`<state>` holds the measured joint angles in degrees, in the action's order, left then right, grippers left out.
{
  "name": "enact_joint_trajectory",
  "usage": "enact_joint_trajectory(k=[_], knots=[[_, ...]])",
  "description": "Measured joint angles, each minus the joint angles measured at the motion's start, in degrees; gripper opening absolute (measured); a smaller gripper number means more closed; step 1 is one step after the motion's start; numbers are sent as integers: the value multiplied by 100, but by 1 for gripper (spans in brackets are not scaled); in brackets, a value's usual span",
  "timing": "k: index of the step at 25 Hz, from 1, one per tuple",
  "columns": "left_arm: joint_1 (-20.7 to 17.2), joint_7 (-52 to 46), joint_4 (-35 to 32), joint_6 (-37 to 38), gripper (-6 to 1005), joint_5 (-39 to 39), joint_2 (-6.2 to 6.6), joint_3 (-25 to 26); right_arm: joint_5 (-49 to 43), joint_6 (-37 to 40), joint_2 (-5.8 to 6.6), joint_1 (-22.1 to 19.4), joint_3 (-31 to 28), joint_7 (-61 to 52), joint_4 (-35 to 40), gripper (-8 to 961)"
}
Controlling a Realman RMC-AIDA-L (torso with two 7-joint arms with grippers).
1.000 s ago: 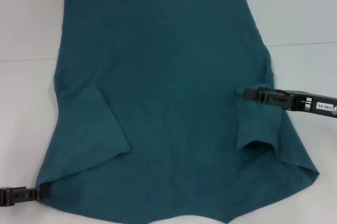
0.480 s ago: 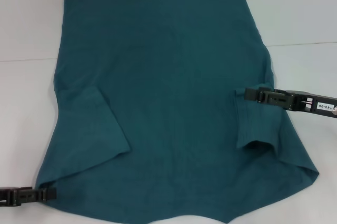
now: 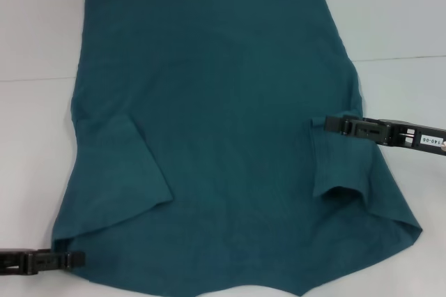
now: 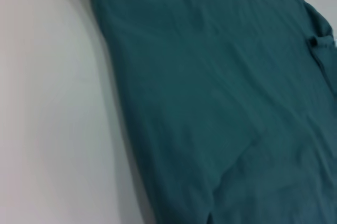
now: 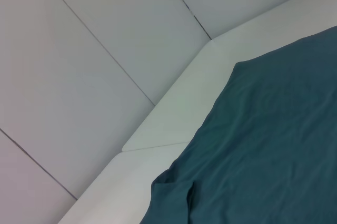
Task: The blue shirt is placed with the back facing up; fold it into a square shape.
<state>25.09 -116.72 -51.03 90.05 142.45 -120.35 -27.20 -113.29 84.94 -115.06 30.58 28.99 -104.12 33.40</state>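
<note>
A: Pincer on the left (image 3: 70, 260) in the head view sits at the near left corner of the blue shirt (image 3: 223, 123), flat on the white desk (image 3: 35, 136); whether it is clenched cannot be told. The right pincer (image 3: 333, 125), with a tag reading "140-08", reaches over the folded-in right sleeve; its grip cannot be told either.

B: The left wrist view shows only cloth and desk; the right wrist view shows shirt, desk edge and wall.

A: The likely risk: a pinch catching one layer only, dragging the fold askew.
</note>
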Motion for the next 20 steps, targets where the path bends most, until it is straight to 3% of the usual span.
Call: enact_joint_trajectory(k=[20], knots=[[412, 34, 160, 381, 898, -14, -136, -91, 0, 3, 3, -17, -5, -3, 0, 899]])
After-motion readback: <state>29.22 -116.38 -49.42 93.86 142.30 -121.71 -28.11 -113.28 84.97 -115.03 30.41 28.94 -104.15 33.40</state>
